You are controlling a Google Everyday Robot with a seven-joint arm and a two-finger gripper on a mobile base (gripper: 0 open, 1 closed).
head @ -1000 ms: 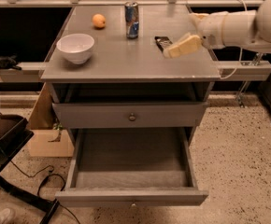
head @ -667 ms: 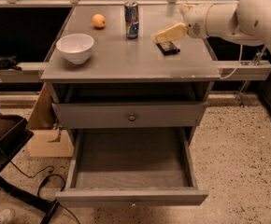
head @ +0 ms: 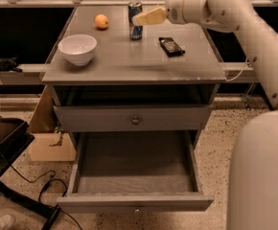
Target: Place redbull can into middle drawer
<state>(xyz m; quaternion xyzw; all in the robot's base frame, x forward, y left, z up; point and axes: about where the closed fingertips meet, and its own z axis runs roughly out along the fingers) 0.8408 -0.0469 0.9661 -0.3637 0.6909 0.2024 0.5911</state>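
Camera view: the redbull can (head: 136, 30) stands upright at the back of the cabinet (head: 129, 68) top, about midway across. The gripper (head: 141, 18) comes in from the cabinet's right side, in front of the can and higher up, touching it or just clear of it. I cannot tell whether the claw is wide, narrow or already closed on the can. Also on the cabinet top are an orange (head: 101, 21) at the back left, a white bowl (head: 77, 48) toward the front left, and a dark flat packet (head: 171, 46) right of centre. Low on the cabinet's front the middle drawer (head: 134, 202) is pulled fully out, its grey floor bare, beneath a closed knobbed drawer front (head: 135, 120).

The can is likely light, with thin walls that are stiff but dent under a hard squeeze. Its smooth painted metal is slippery, and being tall and slim it tips easily if pushed near the top. The best hold looks like a firm, moderate pinch across the straight round body, near mid-height, not on the tapered rim
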